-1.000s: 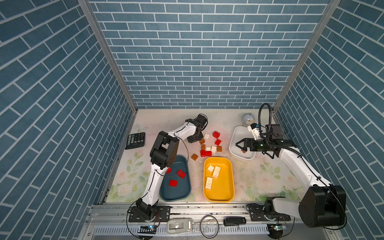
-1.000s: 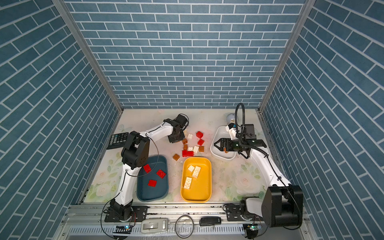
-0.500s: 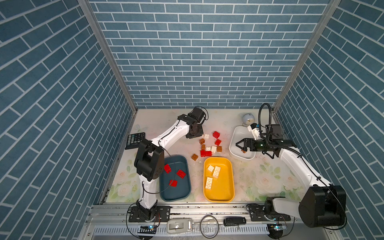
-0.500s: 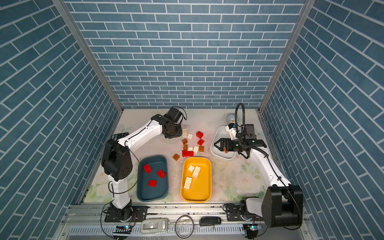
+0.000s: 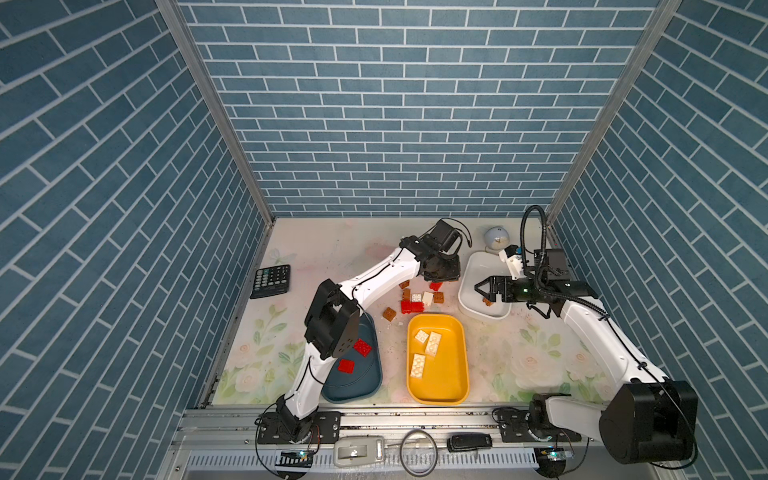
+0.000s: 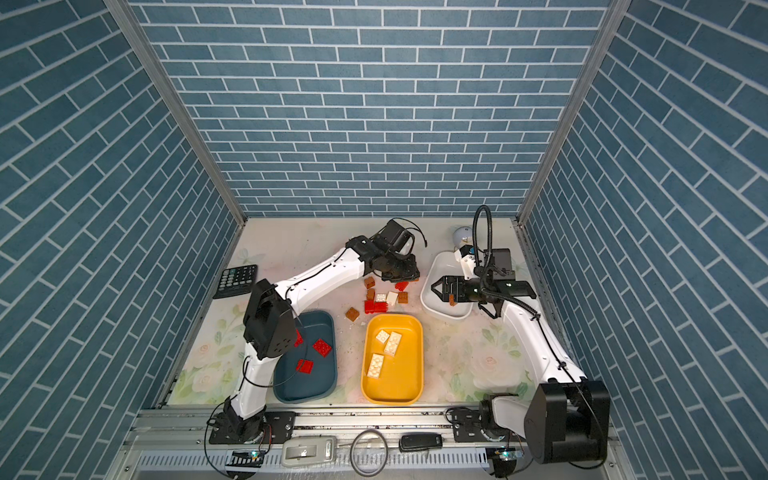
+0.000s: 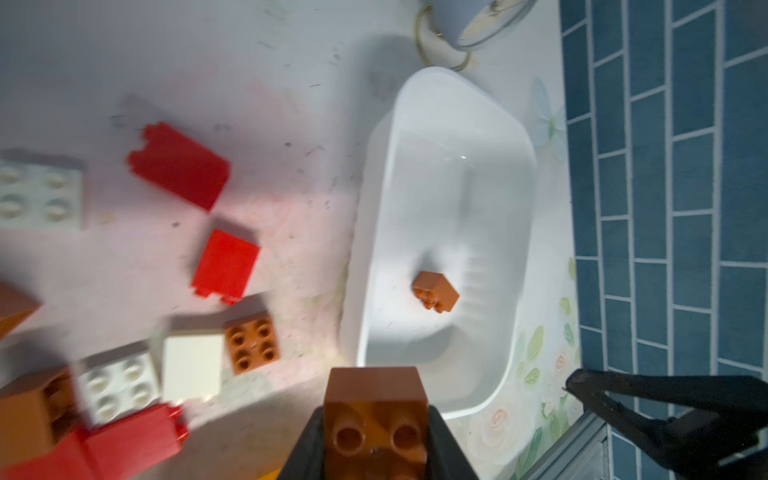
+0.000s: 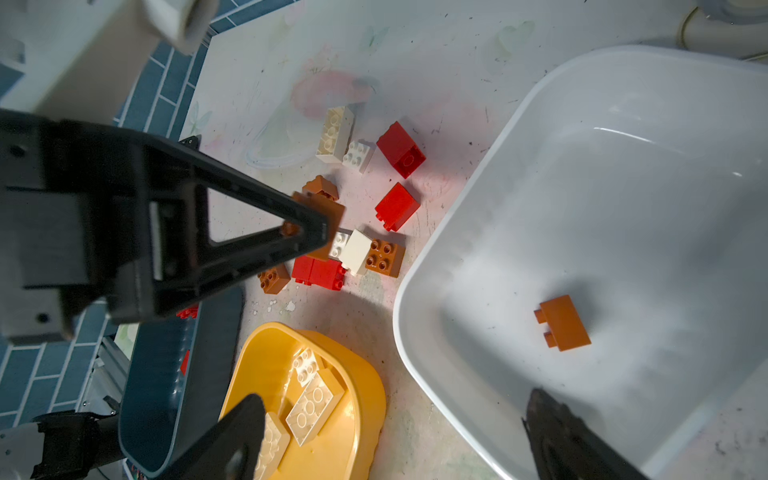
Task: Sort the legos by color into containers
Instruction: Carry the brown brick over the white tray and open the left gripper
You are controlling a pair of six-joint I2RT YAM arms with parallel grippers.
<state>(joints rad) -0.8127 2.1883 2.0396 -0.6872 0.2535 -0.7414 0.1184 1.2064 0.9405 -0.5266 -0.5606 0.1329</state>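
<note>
While clamping a brown lego (image 7: 376, 419), the left gripper (image 5: 441, 277) hangs outstretched.

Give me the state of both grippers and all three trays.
left gripper: shut on a brown brick.
right gripper: open, empty, above the white tray.
white tray: a second brown brick inside.
yellow tray: three cream bricks inside.
blue tray: red bricks inside, partly hidden.
loose pile: unsorted.

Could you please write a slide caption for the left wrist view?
Left gripper holds a brown brick near the white tray, where a loose brown brick lies.
</note>
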